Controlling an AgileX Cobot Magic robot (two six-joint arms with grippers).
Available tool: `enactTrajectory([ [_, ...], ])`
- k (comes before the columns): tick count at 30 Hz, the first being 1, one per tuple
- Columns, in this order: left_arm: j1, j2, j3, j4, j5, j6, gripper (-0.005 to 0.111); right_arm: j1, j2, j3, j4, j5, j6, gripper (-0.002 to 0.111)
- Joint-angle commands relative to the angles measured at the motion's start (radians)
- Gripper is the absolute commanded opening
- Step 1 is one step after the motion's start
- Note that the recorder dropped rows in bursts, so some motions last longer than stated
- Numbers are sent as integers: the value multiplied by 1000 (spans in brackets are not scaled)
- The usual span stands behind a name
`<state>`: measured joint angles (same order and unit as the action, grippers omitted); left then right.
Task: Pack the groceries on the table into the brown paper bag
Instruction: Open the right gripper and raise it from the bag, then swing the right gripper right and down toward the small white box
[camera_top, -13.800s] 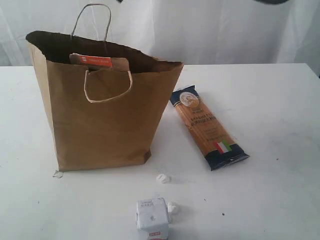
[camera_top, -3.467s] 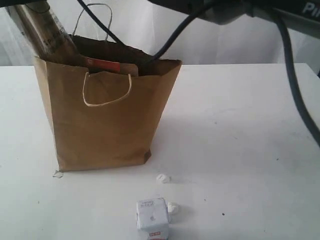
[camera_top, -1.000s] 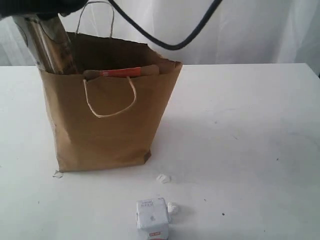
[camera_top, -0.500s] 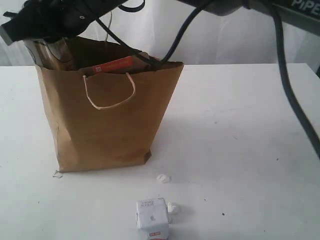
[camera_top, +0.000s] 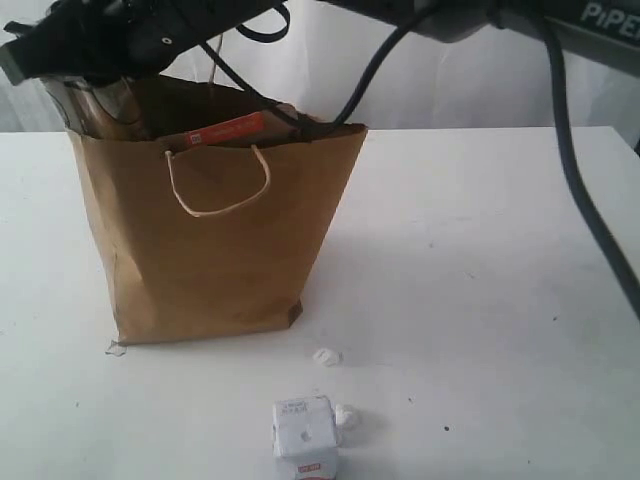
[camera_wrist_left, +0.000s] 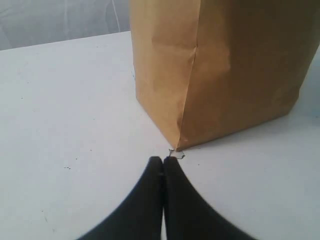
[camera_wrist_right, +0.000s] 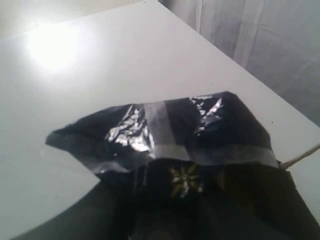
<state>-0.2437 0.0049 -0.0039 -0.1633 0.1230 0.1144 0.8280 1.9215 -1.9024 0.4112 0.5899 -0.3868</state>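
The packet (camera_top: 98, 108) is gripped at its top by the part-closed right gripper (camera_top: 88, 70) and stood upright in the bag's (camera_top: 210, 250) far-left corner, probably so its length fits, while the left gripper (camera_wrist_left: 163, 162) is seen shut and empty by the bag's near-left base corner.

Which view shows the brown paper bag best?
Exterior view: most of the brown paper bag, near handle included. Left wrist view shows only a lower corner; right wrist view shows mostly the spaghetti packet.

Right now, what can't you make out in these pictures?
Inside the bag: in the exterior view its wall hides all but the pouch top and the packet end.
The right gripper: jaws hidden, since the packet fills the right wrist view; a dark blur in the exterior view.
The carton: exterior view, cut by the lower edge; print too small.
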Motion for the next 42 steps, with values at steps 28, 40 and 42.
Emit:
enactTrajectory([
  [28, 5, -5, 4, -6, 2, -6, 0, -2, -76, 19, -25, 84, -21, 60],
  [40, 5, -5, 4, -6, 2, -6, 0, -2, -159, 19, -152, 173, 23, 60],
  [42, 5, -5, 4, -6, 2, -6, 0, -2, -166, 19, -157, 175, 26, 60],
])
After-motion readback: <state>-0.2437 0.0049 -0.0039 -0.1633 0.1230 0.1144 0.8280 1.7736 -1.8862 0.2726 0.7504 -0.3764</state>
